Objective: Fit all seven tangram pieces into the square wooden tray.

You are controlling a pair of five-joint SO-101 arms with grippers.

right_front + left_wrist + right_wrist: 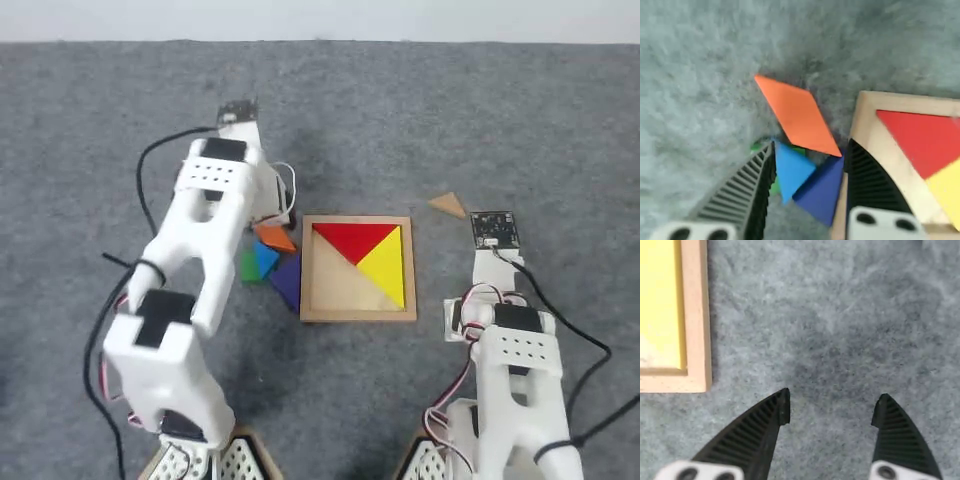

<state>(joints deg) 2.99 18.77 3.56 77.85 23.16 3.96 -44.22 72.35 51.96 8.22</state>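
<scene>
Picking up another piece: the open left claw [811,145] is lining up on the orange parallelogram beside the tray [865,117] (right claw [832,405] open, empty) and should next close squarely.

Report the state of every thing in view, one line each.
wooden tray: partly filled
red triangle: in the tray
yellow triangle: in the tray
orange parallelogram: out, beside the tray
light blue triangle: out, among the loose pieces
dark blue triangle: out, beside the tray
green piece: out, partly covered
tan triangle: out, lying apart
left gripper: open
right gripper: open, empty
</scene>
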